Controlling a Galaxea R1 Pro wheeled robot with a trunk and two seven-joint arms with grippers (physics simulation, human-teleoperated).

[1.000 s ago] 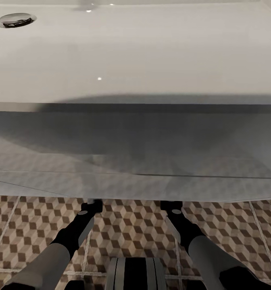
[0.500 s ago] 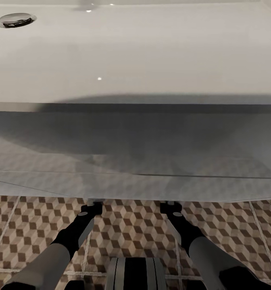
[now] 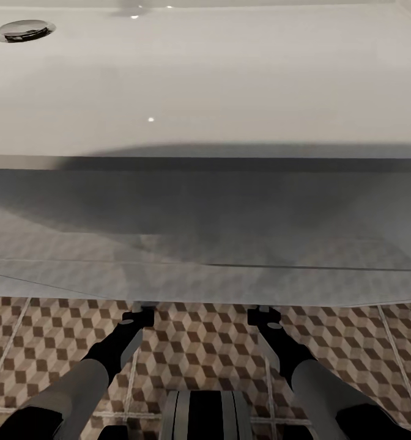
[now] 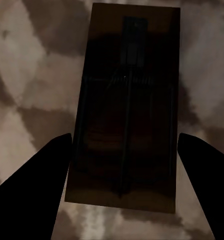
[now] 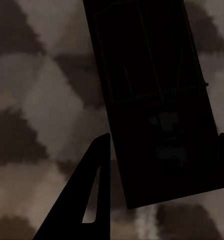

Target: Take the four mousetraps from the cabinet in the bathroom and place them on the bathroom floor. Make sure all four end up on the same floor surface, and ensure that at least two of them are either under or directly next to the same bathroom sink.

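Right tool (image 5: 162, 145) shifted right; mousetrap (image 5: 157, 95) lies lengthwise between its fingers

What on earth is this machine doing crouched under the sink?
A two-armed robot is reaching down under the white sink toward the patterned bathroom floor. Each wrist camera looks down on a flat dark mousetrap lying against the tiles: one between the fingers of the left gripper, the left mousetrap, and one by the right gripper, the right mousetrap. Both grippers' fingers stand apart on either side of their trap, so it seems to be setting them down or having just let go.
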